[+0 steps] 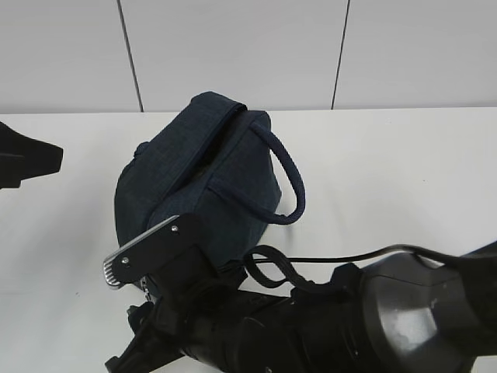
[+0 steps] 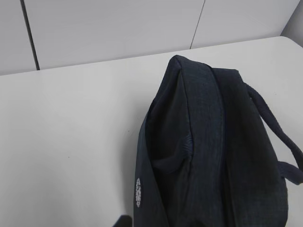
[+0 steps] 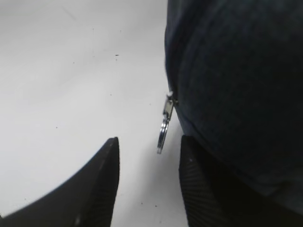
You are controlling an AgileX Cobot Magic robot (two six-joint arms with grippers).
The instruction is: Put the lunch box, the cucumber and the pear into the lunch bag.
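Note:
The dark navy lunch bag (image 1: 206,183) lies on the white table (image 1: 404,171), one rope handle (image 1: 287,175) looping to the right; it also fills the lower right of the left wrist view (image 2: 213,151). My right gripper (image 3: 150,142) is open at the bag's near end. The bag's silver zipper pull (image 3: 164,127) hangs just beyond and between its fingertips, untouched. The right finger (image 3: 199,184) lies against the bag fabric. My left gripper (image 1: 27,159) is a black shape at the far left, away from the bag; its jaws do not show. The lunch box, cucumber and pear are out of view.
My right arm (image 1: 334,318) fills the front of the exterior view and hides the bag's near end. A white panelled wall (image 1: 233,47) stands behind the table. Bare table (image 2: 61,132) lies left of the bag.

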